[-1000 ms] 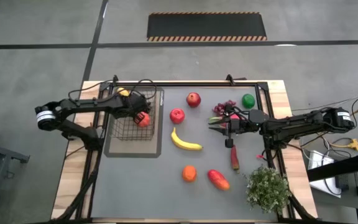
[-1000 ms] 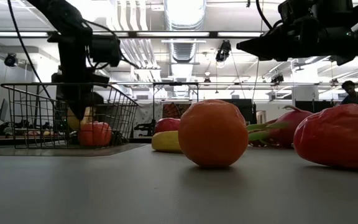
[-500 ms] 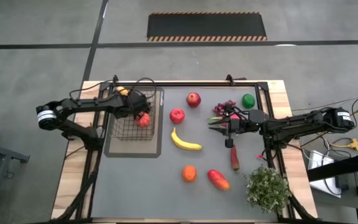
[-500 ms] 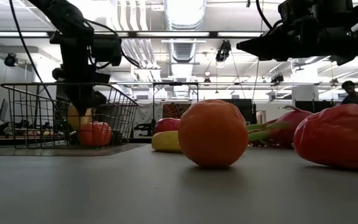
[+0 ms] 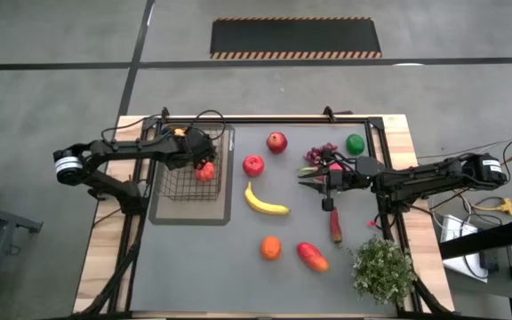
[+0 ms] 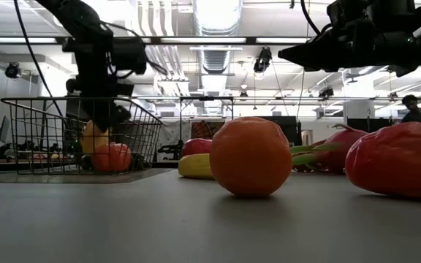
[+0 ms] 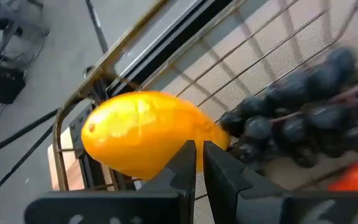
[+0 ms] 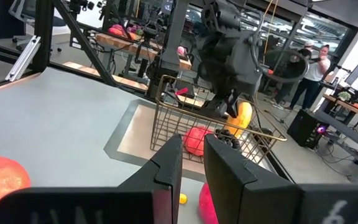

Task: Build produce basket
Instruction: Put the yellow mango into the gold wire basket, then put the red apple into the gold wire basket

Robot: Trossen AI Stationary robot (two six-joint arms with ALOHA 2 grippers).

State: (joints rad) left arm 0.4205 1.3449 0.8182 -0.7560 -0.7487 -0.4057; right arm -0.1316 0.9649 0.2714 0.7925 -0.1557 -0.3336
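Over the basket, left hand now slightly higher.

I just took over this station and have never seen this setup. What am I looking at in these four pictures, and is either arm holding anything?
Two dark robot arms work at a grey table. One camera looks straight down, one sits at table height, and one rides each wrist. The left gripper is over the dark wire-mesh basket, shut and empty. Its wrist camera shows a yellow-orange mango and purple grapes inside. A red fruit lies there too. The right gripper waits shut, holding nothing, above the table's middle. Loose on the table: two red apples, a yellow banana, an orange and a green lime.
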